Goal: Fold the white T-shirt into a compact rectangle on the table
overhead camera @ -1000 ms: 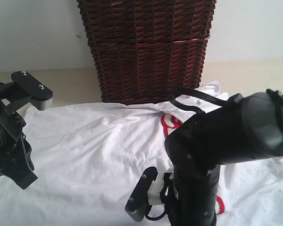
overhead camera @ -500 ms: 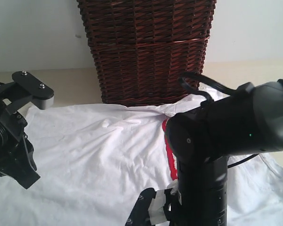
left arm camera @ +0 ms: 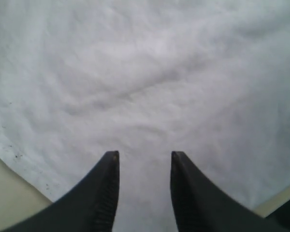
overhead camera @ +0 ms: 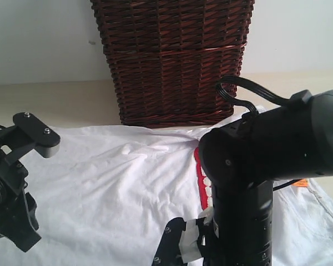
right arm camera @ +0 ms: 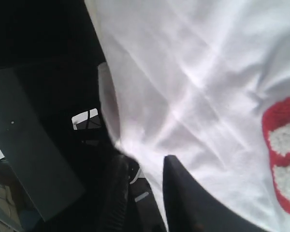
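Two pincers work at the white T-shirt (overhead camera: 116,183) spread on the bench (overhead camera: 72,102).
The left pincer (left arm camera: 145,154) stands spread well above the flat cloth, nothing between its tips. At the tips of the right pincer (right arm camera: 145,158) sits the shirt's edge; whether they pinch it I cannot tell.

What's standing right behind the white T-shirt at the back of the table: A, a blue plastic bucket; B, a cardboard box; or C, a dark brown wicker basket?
C: in the exterior view a dark brown wicker basket rises just behind the far edge of the white T-shirt.
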Action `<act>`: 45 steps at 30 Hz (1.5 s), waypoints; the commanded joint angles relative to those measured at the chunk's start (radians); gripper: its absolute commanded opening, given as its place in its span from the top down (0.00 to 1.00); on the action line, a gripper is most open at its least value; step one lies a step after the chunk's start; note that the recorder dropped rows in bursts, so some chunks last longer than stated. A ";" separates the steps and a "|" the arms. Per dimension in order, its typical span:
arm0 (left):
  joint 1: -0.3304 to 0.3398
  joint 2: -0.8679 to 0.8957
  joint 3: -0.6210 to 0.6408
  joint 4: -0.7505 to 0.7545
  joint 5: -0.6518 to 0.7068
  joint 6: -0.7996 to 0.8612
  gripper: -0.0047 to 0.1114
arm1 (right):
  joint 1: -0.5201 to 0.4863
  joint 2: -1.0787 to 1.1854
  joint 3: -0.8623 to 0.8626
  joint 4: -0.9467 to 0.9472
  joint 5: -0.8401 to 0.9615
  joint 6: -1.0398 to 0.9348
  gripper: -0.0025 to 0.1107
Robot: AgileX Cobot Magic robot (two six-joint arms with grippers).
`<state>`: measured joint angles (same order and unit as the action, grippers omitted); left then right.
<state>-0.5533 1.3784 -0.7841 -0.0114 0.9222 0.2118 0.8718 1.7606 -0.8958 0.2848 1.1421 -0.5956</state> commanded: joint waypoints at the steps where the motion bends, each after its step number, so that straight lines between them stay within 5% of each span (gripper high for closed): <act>1: -0.006 -0.004 0.004 -0.010 -0.030 -0.001 0.62 | 0.001 -0.032 -0.002 -0.010 -0.015 0.000 0.61; 5: -0.006 -0.004 0.004 -0.008 -0.055 -0.001 0.62 | 0.001 -0.072 -0.029 -0.039 -0.045 0.013 0.52; 7: -0.006 -0.004 0.004 -0.004 -0.071 -0.001 0.62 | 0.001 -0.086 -0.038 -0.180 -0.127 0.175 0.54; 10: -0.006 -0.001 0.004 -0.004 -0.097 -0.008 0.62 | 0.001 -0.079 -0.039 -0.623 -0.259 0.634 0.63; 13: -0.006 0.030 0.004 0.011 -0.114 -0.008 0.65 | -0.019 -0.045 -0.039 -0.933 -0.274 0.923 0.83; 15: -0.006 0.056 0.004 0.029 -0.114 -0.008 0.76 | -0.076 -0.009 -0.039 -0.905 -0.313 0.904 0.98; 18: -0.004 0.114 0.004 0.068 -0.108 -0.006 0.96 | -0.195 0.058 -0.039 -0.815 -0.388 0.868 0.98; 26: -0.004 0.245 -0.022 0.112 -0.106 -0.010 0.96 | -0.475 0.122 -0.039 -0.738 -0.495 0.768 0.98; 35: -0.004 0.424 -0.040 0.124 -0.014 0.016 0.96 | -0.616 0.157 -0.068 -0.720 -0.471 0.726 0.98; 38: -0.004 0.457 -0.040 0.124 0.018 0.013 0.92 | -0.616 0.134 -0.109 -0.668 -0.478 0.649 0.98; 45: -0.006 0.479 -0.041 0.103 0.074 -0.010 0.55 | -0.616 0.040 -0.112 -0.714 -0.537 0.587 0.86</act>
<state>-0.5533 1.8500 -0.8258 0.1119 0.9755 0.2157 0.2606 1.8453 -1.0001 -0.4159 0.6525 0.0109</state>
